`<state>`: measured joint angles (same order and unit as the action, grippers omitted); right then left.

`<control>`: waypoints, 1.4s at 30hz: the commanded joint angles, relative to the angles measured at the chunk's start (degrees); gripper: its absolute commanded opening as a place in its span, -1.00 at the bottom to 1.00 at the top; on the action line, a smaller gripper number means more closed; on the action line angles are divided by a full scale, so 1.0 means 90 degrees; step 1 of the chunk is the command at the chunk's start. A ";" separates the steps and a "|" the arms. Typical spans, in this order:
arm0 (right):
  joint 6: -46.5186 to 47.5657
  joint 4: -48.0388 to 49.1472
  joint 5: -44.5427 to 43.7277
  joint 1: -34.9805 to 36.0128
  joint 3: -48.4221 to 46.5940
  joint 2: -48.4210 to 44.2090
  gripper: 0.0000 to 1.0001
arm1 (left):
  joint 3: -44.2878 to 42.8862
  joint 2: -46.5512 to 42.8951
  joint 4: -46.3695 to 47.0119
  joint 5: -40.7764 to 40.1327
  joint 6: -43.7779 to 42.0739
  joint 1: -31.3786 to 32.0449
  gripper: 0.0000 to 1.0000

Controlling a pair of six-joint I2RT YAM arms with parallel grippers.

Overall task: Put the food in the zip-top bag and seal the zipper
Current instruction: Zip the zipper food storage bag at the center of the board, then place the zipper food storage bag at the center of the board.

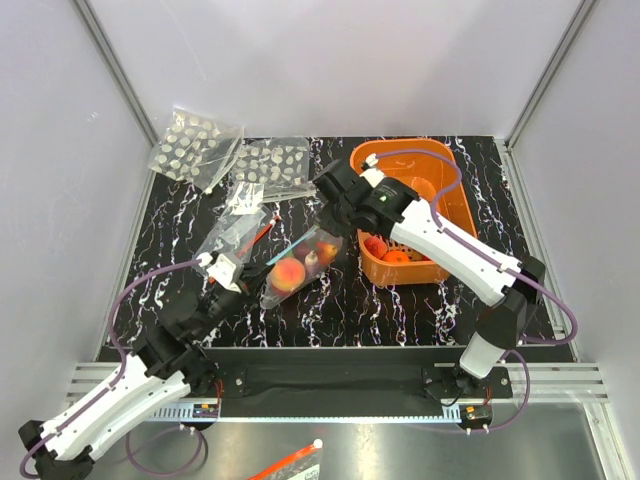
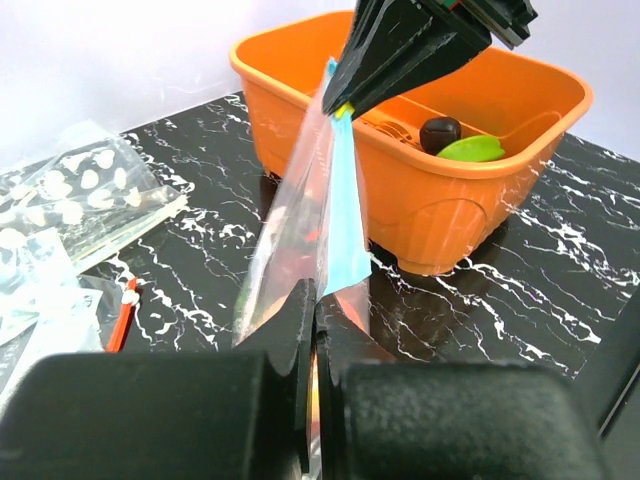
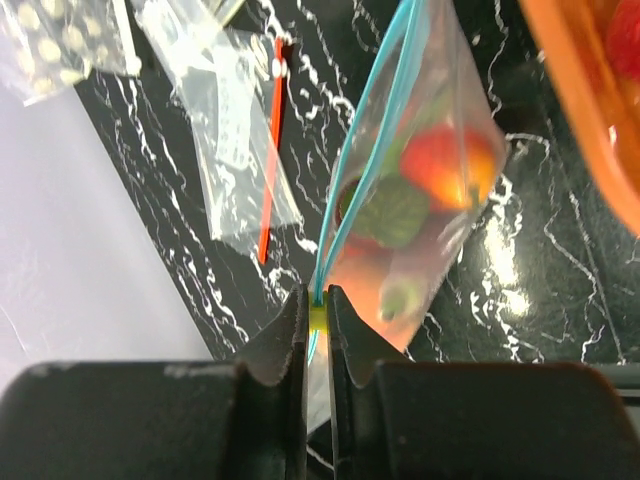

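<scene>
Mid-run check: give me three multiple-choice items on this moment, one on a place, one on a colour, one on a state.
1. The red-strip bag lies: A on the table, left of the zip-top bag; B inside the zip-top bag; C in the right jaws.
2. The zipper is: A red; B white; C teal-blue.
3. The right gripper has its jaws: A open; B shut on the zipper; C shut on the red-strip bag.
Answers: A, the top view shows it flat there; C, both wrist views show teal; B, the right wrist view shows them pinching the strip's end.
</scene>
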<state>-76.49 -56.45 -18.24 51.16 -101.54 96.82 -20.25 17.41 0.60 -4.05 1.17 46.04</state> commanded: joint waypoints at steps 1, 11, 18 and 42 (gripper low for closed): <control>0.0237 -0.0076 -0.0698 -0.0449 0.0032 -0.0250 -0.89 | -0.0299 -0.0264 -0.0037 -0.0330 0.0133 0.0021 -1.00; 0.0471 -0.0047 -0.0688 -0.1074 0.0217 -0.0259 -0.87 | -0.0348 -0.0762 -0.0515 -0.1023 0.0241 0.0021 -1.00; 0.0569 -0.0144 -0.0844 -0.1416 0.0451 -0.0356 -0.86 | -0.0250 -0.0909 -0.0575 -0.1307 0.0368 0.0021 -1.00; 0.1769 0.1350 -0.0649 -0.1787 -0.0250 0.0023 -0.72 | -0.0874 0.1219 0.0920 -0.0576 0.0378 0.0021 -1.00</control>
<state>-65.12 -49.28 -20.95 37.10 -98.91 95.31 -23.79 25.93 2.31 -11.90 4.58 46.39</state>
